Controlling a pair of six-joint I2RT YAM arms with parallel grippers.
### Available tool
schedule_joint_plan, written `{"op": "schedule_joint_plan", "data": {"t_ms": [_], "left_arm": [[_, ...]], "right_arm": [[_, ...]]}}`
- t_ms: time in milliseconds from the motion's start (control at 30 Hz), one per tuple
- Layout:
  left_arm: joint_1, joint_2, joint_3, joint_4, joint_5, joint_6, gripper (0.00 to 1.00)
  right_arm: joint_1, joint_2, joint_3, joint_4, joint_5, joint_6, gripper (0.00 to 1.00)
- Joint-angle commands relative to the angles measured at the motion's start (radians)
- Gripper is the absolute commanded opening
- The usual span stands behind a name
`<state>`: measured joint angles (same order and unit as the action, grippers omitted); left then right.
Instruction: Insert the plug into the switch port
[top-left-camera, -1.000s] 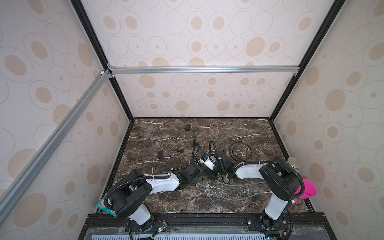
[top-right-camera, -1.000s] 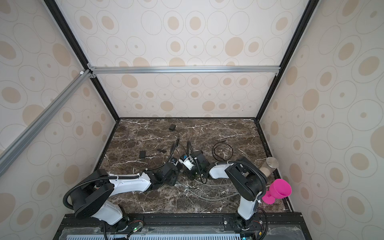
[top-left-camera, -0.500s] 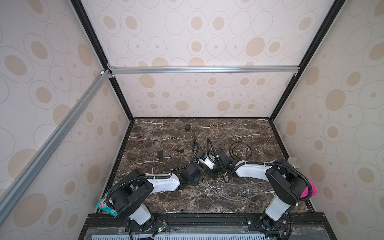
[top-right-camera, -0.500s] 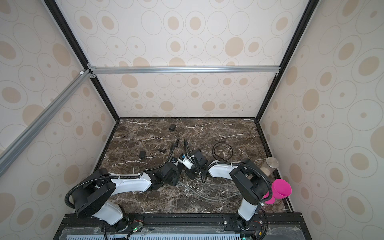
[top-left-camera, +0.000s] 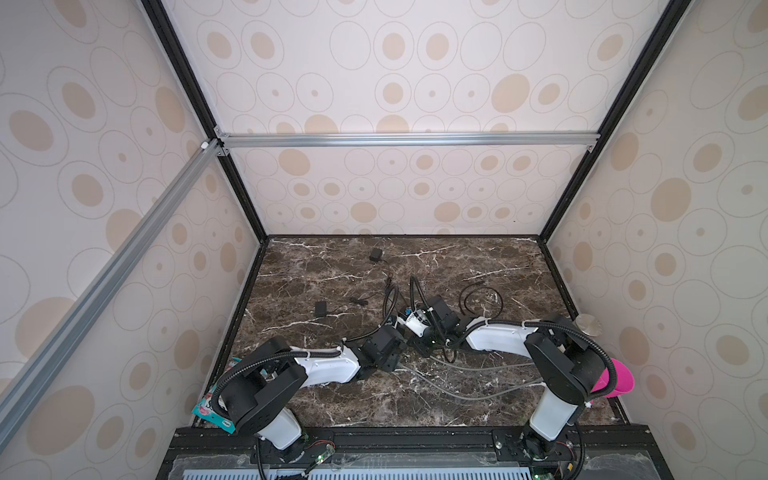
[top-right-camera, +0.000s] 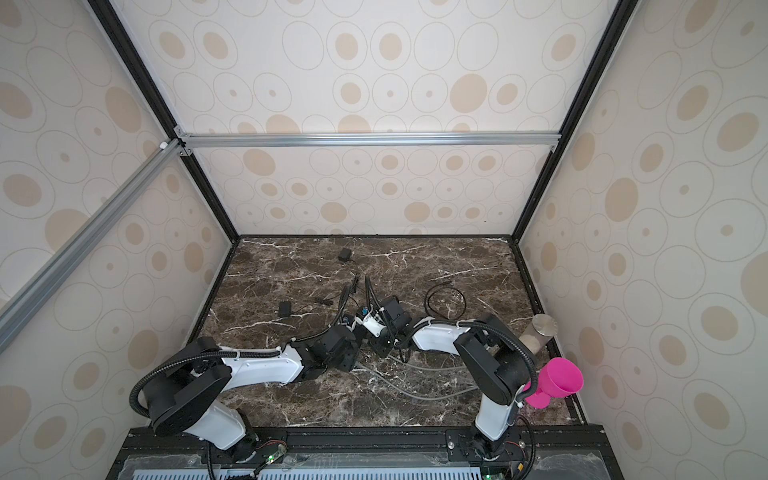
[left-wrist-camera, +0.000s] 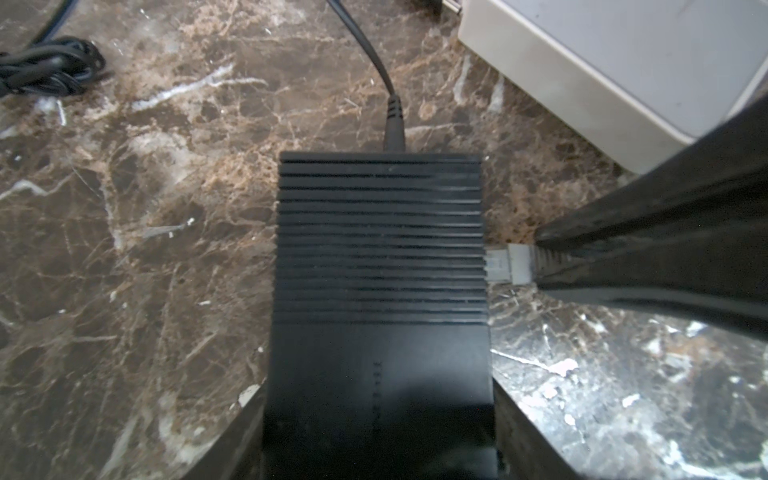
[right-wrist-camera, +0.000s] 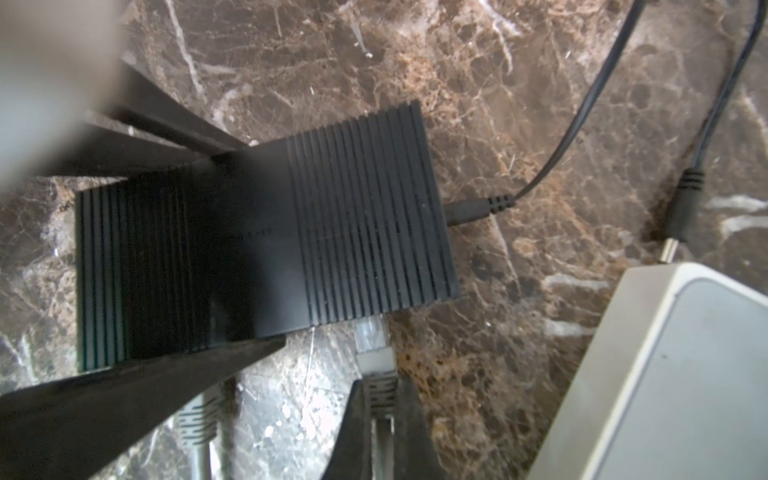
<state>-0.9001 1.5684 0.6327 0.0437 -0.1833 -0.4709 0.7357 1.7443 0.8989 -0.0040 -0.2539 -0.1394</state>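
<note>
Nearly done, I'd say: the right fingers (left-wrist-camera: 665, 208) pinch the grey plug (left-wrist-camera: 509, 264) at mid-right. Its clear tip meets the black switch (left-wrist-camera: 380, 249), which the left fingers (left-wrist-camera: 237, 449) clamp. Full seating looks left to do.

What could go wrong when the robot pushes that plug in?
The right claw pinches the grey boot behind the clear plug, so the plug might tip and jam going in. The left claw holds the black switch away from the plug; a hard push could twist it, maybe tugging its power cord.
</note>
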Motion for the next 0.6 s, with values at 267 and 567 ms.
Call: {"op": "schedule_joint_plan", "data": {"t_ms": [267, 567], "left_arm": [[-0.114, 0.053, -0.051, -0.071, 0.338, 0.126, 0.46], [-0.016, 0.013, -0.051, -0.114, 0.247, 0.101, 0.45]], "right_arm": [[0.044, -0.048, -0.027, 0.464, -0.066, 0.029, 0.23], [0.043, -0.29, -0.197, 0.284, 0.072, -0.003, 0.29]]}}
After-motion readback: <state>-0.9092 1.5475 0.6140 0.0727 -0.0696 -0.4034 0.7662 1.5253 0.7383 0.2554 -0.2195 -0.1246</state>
